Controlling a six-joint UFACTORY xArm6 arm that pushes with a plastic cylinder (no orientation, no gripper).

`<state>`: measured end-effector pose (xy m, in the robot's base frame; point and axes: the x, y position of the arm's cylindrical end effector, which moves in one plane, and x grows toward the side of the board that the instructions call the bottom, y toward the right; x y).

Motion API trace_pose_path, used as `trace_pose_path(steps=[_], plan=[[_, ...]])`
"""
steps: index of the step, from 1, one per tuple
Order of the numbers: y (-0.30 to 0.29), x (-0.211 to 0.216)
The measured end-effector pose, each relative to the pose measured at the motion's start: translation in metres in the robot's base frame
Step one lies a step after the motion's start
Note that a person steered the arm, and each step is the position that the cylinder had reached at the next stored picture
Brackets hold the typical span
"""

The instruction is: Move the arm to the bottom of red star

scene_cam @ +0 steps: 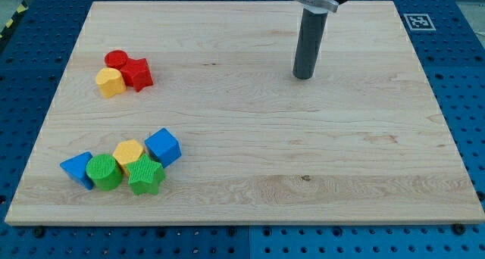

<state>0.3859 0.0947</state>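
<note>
Pale wooden surface [318, 160] on a blue pegboard; its middle and right lie bare. My tip [304, 76] stands right of centre near the view's top; it is a plain rod, no fingers. Well apart, at upper left, the red star [138, 73] touches a red cylinder [116, 59] and yellow block [111, 82]. Blue, green and yellow blocks cluster lower left.

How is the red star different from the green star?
The red star lies in the upper left cluster, against a red cylinder and a yellow block; the green star lies in the lower cluster among blue, yellow and green blocks. The red star is nearer my tip. Both are star-shaped.
</note>
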Motion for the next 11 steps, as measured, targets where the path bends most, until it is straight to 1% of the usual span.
trace_pose_path(steps=[2, 3, 4, 5, 6, 7, 8, 9, 11], plan=[[-0.009, -0.002], [-0.082, -0.003], [-0.106, 0.021], [-0.145, 0.048], [-0.198, 0.066], [-0.220, 0.066], [-0.268, 0.065], [-0.274, 0.064], [-0.274, 0.020]])
